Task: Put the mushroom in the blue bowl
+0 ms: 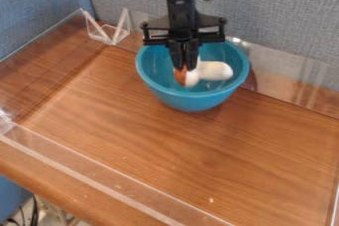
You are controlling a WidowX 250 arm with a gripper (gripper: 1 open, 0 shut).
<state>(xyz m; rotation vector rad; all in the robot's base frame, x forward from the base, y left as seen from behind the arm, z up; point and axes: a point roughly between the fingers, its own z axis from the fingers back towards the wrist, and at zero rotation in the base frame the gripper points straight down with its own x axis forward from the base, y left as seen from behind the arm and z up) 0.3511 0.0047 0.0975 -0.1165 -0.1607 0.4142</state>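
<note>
The blue bowl (193,89) stands at the back middle of the wooden table. My gripper (181,66) reaches straight down into it from above, shut on the mushroom (181,72). The mushroom's orange-brown cap shows just below the fingertips, low inside the bowl. A white object (215,71) lies in the bowl right beside the gripper, touching or nearly touching it; I cannot tell whether it is the mushroom's stem or something separate.
A clear acrylic wall (93,175) rims the wooden table (159,151) on all sides. A small clear stand (109,27) sits at the back left. Blue fabric panels (54,22) close off the back and left.
</note>
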